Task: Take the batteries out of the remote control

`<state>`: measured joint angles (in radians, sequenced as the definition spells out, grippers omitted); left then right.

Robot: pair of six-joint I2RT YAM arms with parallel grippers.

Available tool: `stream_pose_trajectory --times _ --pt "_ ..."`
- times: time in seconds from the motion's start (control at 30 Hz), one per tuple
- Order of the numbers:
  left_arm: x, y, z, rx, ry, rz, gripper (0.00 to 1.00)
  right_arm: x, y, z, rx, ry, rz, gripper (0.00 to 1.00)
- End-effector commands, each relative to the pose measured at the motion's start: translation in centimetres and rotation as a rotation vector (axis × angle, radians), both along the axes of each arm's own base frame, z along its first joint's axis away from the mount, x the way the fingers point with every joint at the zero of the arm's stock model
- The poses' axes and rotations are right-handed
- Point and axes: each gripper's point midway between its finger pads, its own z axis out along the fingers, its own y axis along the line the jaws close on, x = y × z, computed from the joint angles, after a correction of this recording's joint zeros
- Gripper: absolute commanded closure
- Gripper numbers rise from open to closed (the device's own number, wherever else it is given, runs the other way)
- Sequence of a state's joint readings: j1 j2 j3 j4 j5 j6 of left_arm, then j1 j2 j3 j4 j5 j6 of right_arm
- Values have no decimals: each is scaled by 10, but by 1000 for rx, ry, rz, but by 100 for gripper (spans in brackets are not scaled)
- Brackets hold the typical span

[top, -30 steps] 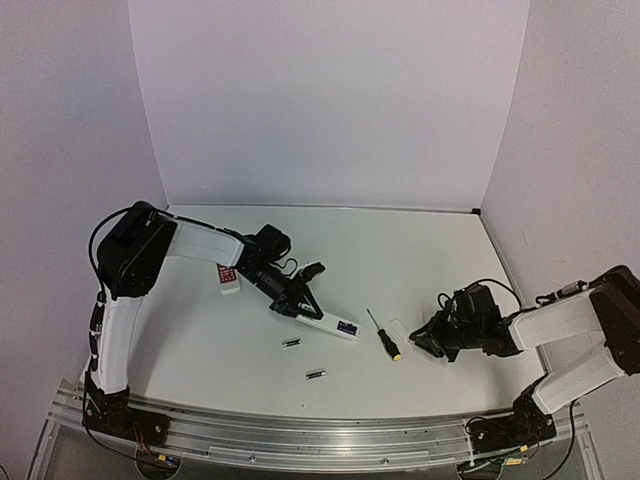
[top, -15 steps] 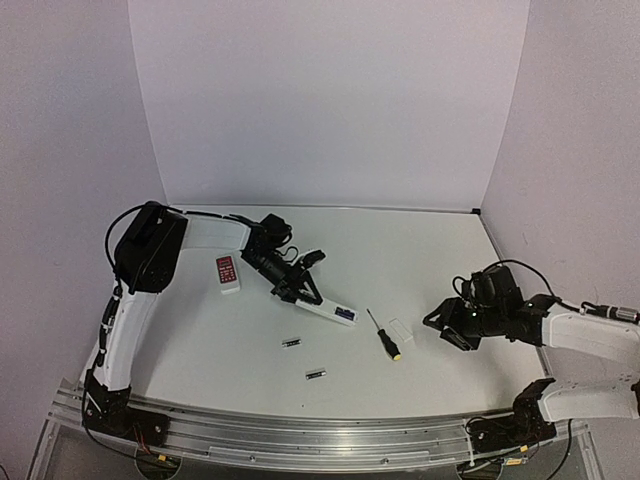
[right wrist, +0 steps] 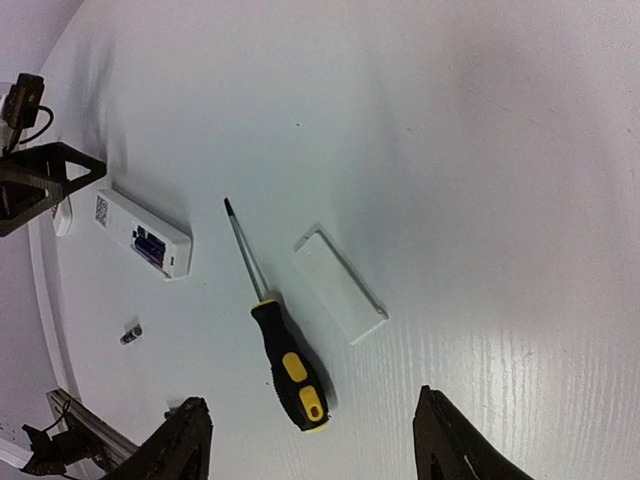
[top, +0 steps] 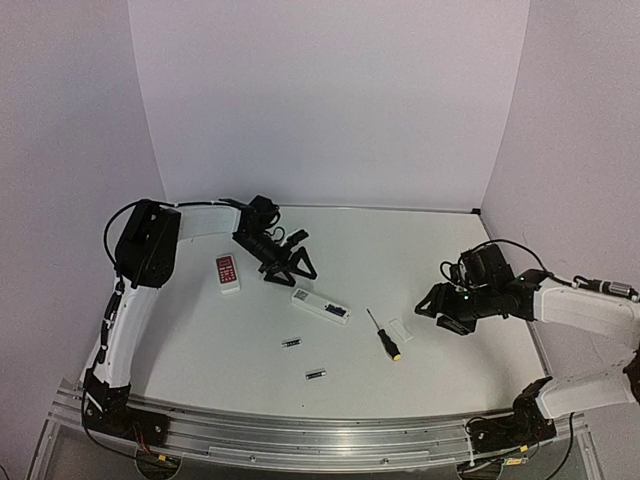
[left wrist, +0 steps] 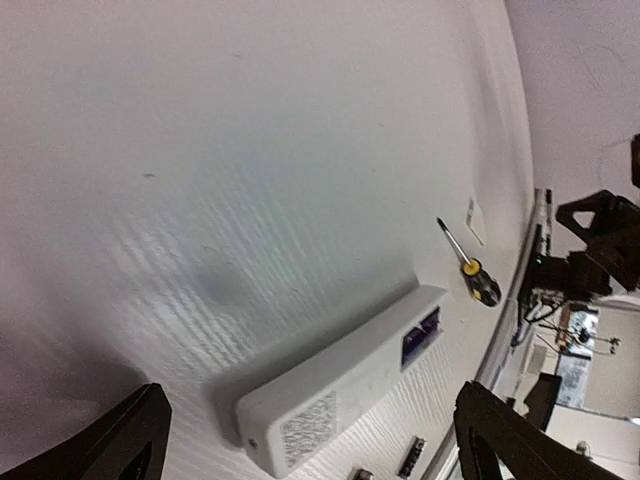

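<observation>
The white remote control (top: 320, 305) lies flat on the table with its back up and its battery bay (left wrist: 422, 335) uncovered, showing blue-purple inside. Two batteries (top: 291, 343) (top: 316, 375) lie loose on the table in front of it; one battery (right wrist: 131, 333) also shows in the right wrist view. My left gripper (top: 289, 272) hangs open just behind the remote control (left wrist: 345, 385), not touching it. My right gripper (top: 441, 312) is open and empty, right of the small white cover (right wrist: 340, 283) and the screwdriver (right wrist: 285, 355).
A second small remote with a red face (top: 227, 272) lies left of the left gripper. The black-and-yellow screwdriver (top: 383, 334) and the flat cover (top: 401, 329) lie between the white remote and the right gripper. White walls close the table's back and sides.
The left gripper has opened, let go of the white remote and drawn back; the remote now rests on the table. The right gripper has opened and lifted back.
</observation>
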<state>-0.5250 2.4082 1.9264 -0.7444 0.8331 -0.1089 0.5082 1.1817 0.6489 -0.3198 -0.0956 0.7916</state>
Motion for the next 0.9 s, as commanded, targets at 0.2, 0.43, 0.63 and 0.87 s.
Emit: stream_pose_trajectory --times 0.2,0.43,0.63,0.87 --pt "1 54 21 274 -125 374 0 32 37 15 18 -3 150 15" --pt "-54 21 20 148 -76 369 0 22 33 1 5 30 153 13" --pt "-45 6 4 147 -67 399 0 7 36 -2 9 34 199 16" --pt "-27 -12 -9 130 -58 390 0 -21 50 -10 -42 22 317 19"
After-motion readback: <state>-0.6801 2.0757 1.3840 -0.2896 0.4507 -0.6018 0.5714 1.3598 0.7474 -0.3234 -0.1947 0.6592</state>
